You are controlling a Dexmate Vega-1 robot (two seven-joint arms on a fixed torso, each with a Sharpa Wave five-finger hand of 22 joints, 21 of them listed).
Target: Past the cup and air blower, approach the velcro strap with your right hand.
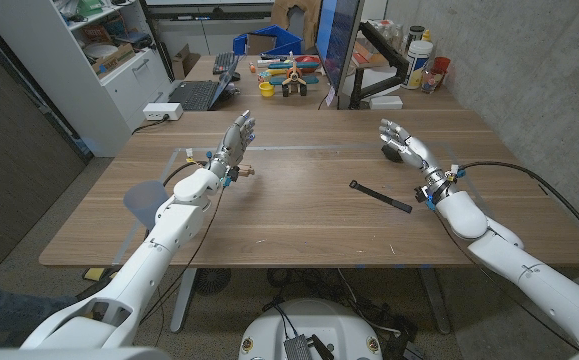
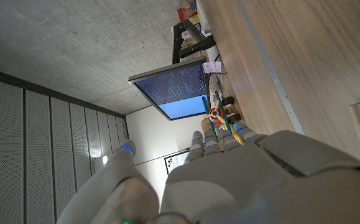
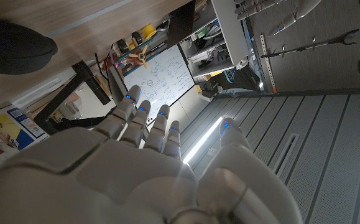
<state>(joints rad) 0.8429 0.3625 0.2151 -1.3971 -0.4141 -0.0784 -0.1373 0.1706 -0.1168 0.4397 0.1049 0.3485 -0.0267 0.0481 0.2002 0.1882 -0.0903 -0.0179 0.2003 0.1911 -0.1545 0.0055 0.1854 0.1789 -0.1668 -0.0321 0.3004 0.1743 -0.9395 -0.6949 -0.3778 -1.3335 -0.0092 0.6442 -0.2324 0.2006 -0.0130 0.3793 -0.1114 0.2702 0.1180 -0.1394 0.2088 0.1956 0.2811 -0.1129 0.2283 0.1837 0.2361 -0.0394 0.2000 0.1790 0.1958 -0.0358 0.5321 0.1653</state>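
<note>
The black velcro strap (image 1: 380,196) lies flat on the wooden table (image 1: 299,215), right of the middle. My right hand (image 1: 406,143) is raised a little beyond the strap and to its right, fingers straight and apart, holding nothing. Just under and behind this hand sits a dark rounded object (image 1: 394,155), also seen as a black rounded object (image 3: 12,53) ahead of my right hand (image 3: 136,168) in the right wrist view; I cannot tell what it is. My left hand (image 1: 231,140) is up over the table's left half, fingers spread, empty; its palm (image 2: 248,180) shows in the left wrist view.
Behind the table stand a monitor (image 1: 341,40), a laptop (image 1: 204,93), a white box (image 1: 162,111), a small yellow cup (image 1: 265,88), a coloured toy plane and bottles (image 1: 421,62). A thin tape line (image 1: 299,148) runs across the far tabletop.
</note>
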